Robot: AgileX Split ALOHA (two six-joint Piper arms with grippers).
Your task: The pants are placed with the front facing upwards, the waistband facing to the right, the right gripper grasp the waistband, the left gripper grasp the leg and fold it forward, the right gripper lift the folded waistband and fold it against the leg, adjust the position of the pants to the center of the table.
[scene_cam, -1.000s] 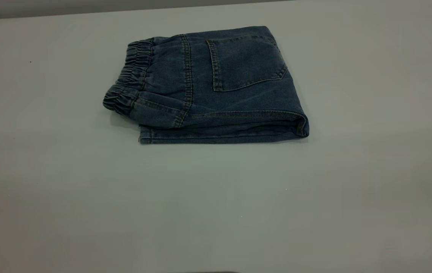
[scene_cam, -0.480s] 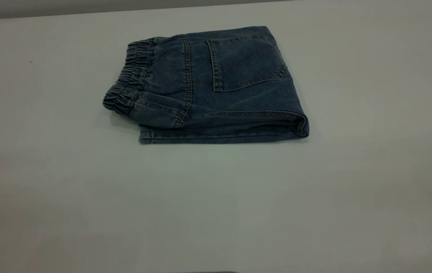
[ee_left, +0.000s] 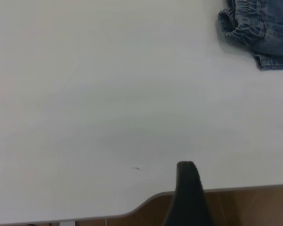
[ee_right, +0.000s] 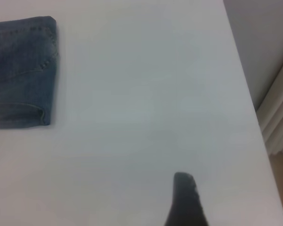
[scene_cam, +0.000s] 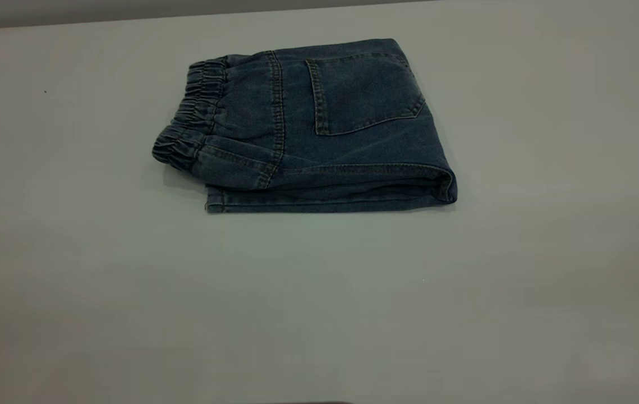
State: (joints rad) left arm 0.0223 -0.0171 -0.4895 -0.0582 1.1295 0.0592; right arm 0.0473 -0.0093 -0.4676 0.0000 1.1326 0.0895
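Observation:
The blue denim pants [scene_cam: 325,123] lie folded into a compact rectangle on the white table [scene_cam: 319,308], toward the far side, with a back pocket facing up. The gathered waistband [scene_cam: 190,112] is at the bundle's left end in the exterior view. Neither arm shows in the exterior view. In the left wrist view a black part of my left gripper [ee_left: 188,197] hangs over the table's edge, far from the waistband [ee_left: 240,23]. In the right wrist view a black part of my right gripper [ee_right: 186,202] is above bare table, well away from the folded end of the pants [ee_right: 19,70]. Nothing is held.
The table's edge [ee_left: 235,190] runs just by the left gripper, with brown floor [ee_left: 254,209] beyond it. The table's side edge [ee_right: 247,89] and a grey wall [ee_right: 268,37] lie near the right gripper. Wide bare tabletop surrounds the pants.

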